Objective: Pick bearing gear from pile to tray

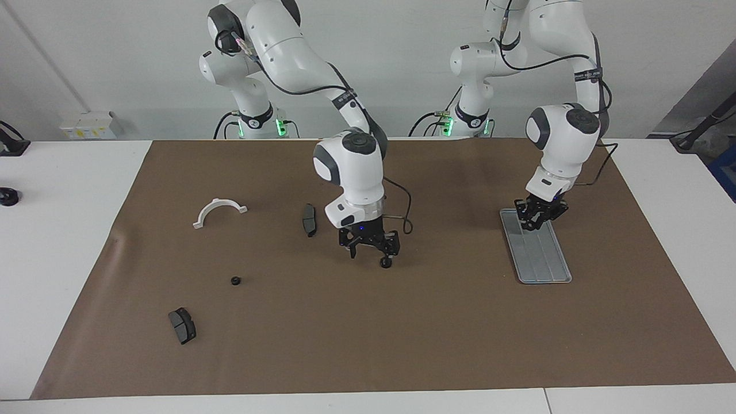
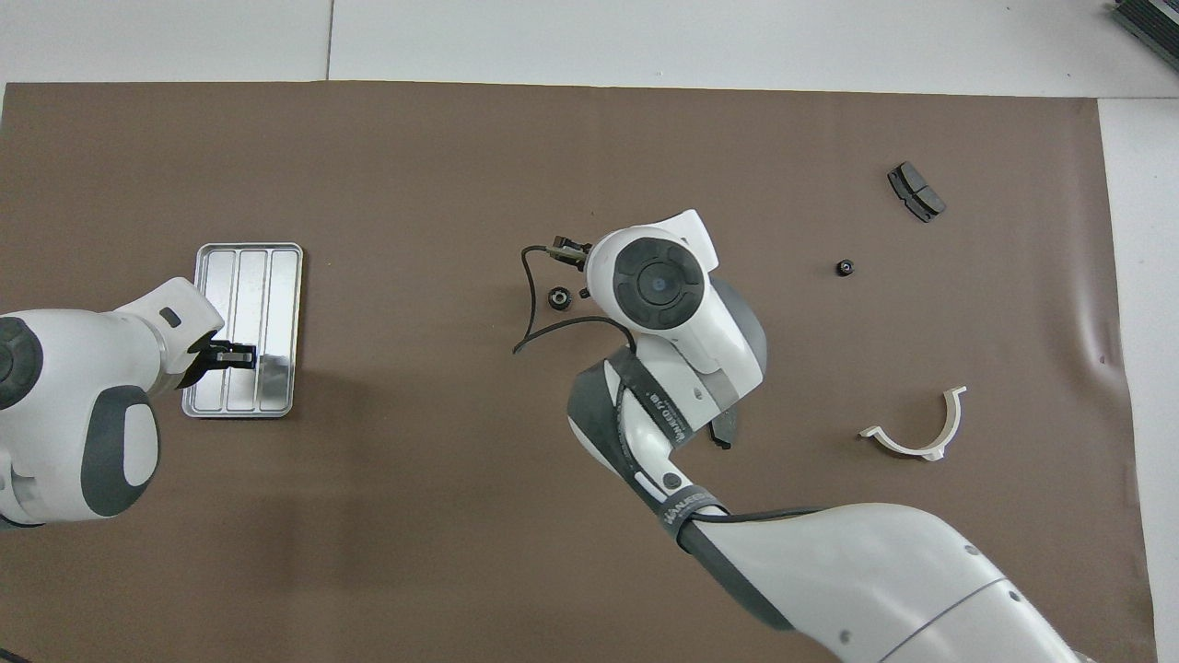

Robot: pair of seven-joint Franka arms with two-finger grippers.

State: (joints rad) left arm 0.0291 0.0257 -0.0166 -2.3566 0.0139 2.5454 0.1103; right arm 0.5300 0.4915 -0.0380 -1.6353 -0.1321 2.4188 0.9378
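Over the middle of the brown mat [image 1: 402, 322], the right gripper [image 1: 371, 253] hangs low with its fingers spread apart; a small black round gear [image 1: 386, 263] shows just below the tip of one finger [image 1: 390, 247]. From the facing view I cannot tell whether the gear rests on the mat or is lifted off it; from overhead it shows just beside the wrist, clear of the housing [image 2: 557, 297].

Toward the left arm's end of the table lies the tray [image 1: 546, 270], flat on the mat, its ridges running lengthwise. The left gripper [image 1: 537, 217] is over the tray's end nearer the robots; whether its fingers are apart or together I cannot tell. The tray's ribbed floor shows bare.

Toward the right arm's end, the pile is scattered: a white half-ring [image 1: 219, 211], a dark pad [image 1: 309, 219] close beside the right gripper, a second small black gear [image 1: 235, 281] lying alone, and another pad [image 1: 182, 325] farthest from the robots.
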